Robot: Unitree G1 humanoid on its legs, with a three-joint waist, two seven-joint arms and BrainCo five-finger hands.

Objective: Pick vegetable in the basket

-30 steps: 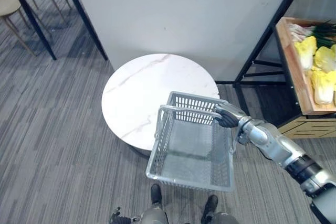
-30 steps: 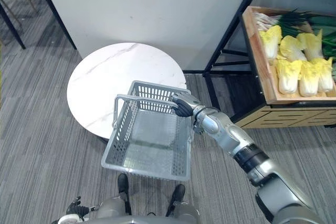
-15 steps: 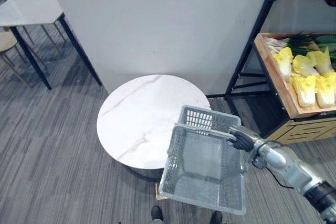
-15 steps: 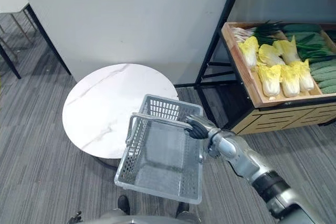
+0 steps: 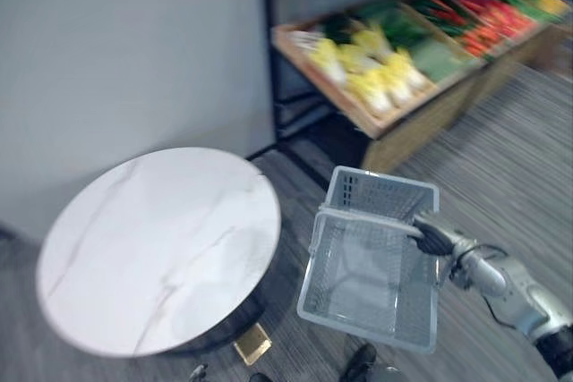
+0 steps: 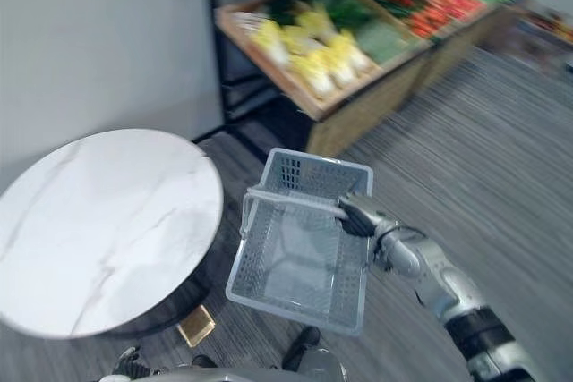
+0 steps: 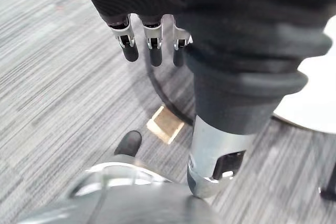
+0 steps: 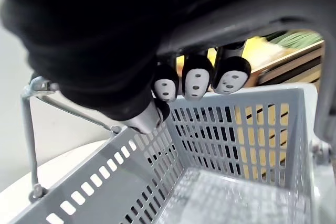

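Table (image 5: 152, 248) close L of basket (image 5: 382, 196); open floor (image 5: 501, 158) twd veg shelf (image 5: 421, 118).

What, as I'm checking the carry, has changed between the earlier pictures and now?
The camera has swung toward the vegetable shelf, so the whole view shifted. The basket has come away from over the round table, toward the shelf. Unchanged: right robot hand shut on the basket handle, basket empty, left robot hand idle.

Grocery shop: wooden produce stand (image 5: 428, 118) with cabbages (image 5: 385, 82) (greens (image 5: 400, 29), red vegetables (image 5: 479, 22) beside); grey shopping basket (image 5: 380, 194).
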